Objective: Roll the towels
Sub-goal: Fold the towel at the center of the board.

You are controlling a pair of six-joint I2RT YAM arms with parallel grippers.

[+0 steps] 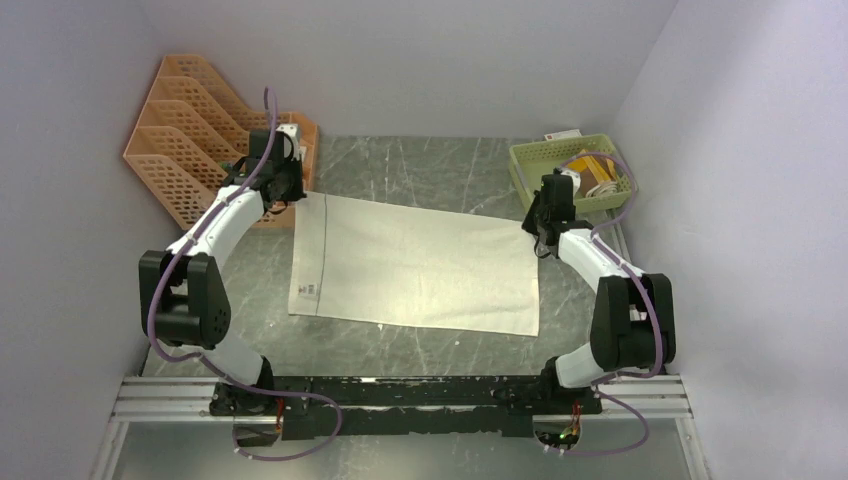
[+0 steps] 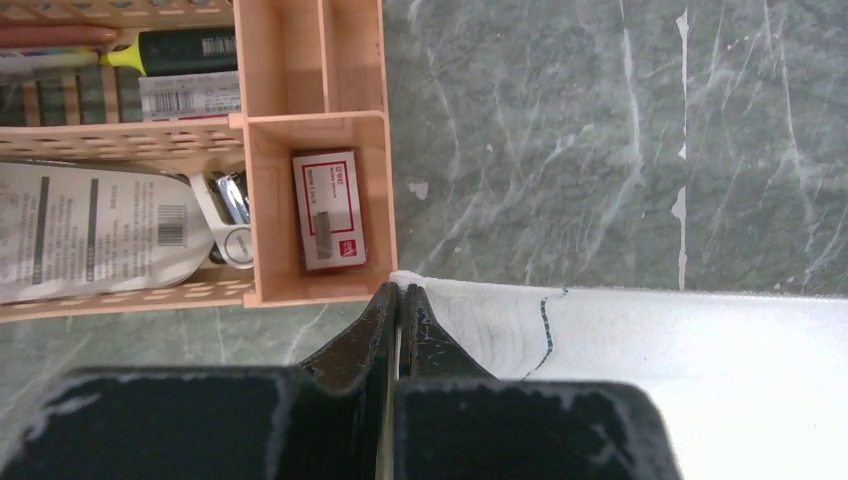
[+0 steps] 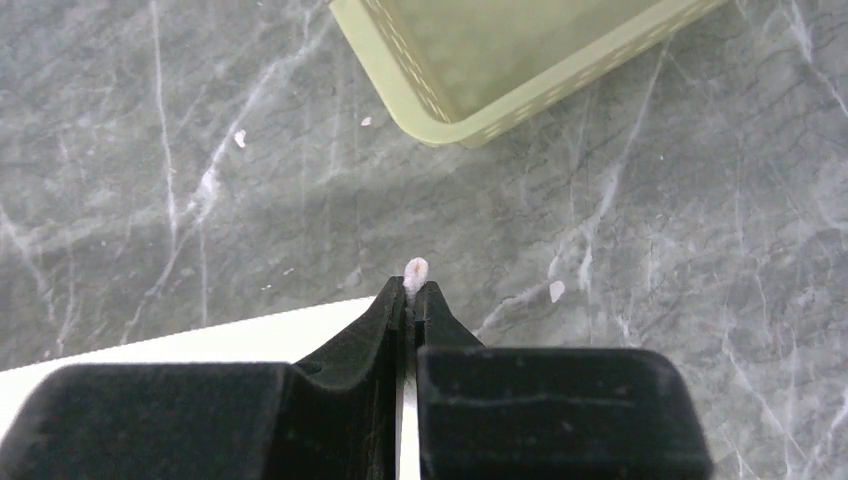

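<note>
The cream-white towel [image 1: 415, 265] is spread out over the grey marble table, its far edge lifted. My left gripper [image 1: 290, 193] is shut on its far left corner; in the left wrist view the corner [image 2: 405, 281] pokes out between the closed fingertips and the towel [image 2: 680, 340] runs off to the right. My right gripper [image 1: 536, 230] is shut on the far right corner; in the right wrist view a tuft of the corner [image 3: 414, 271] sticks out of the tips and the towel [image 3: 220, 340] lies to the left. A mustard-yellow and brown box [image 1: 592, 171] lies in the green basket.
An orange file rack and desk organiser [image 1: 205, 135] stands at the far left, close to my left gripper; its compartments [image 2: 320, 210] hold a staple box, pens and a clip. The green basket [image 1: 570, 172] stands at the far right, its corner [image 3: 470, 125] just beyond my right gripper.
</note>
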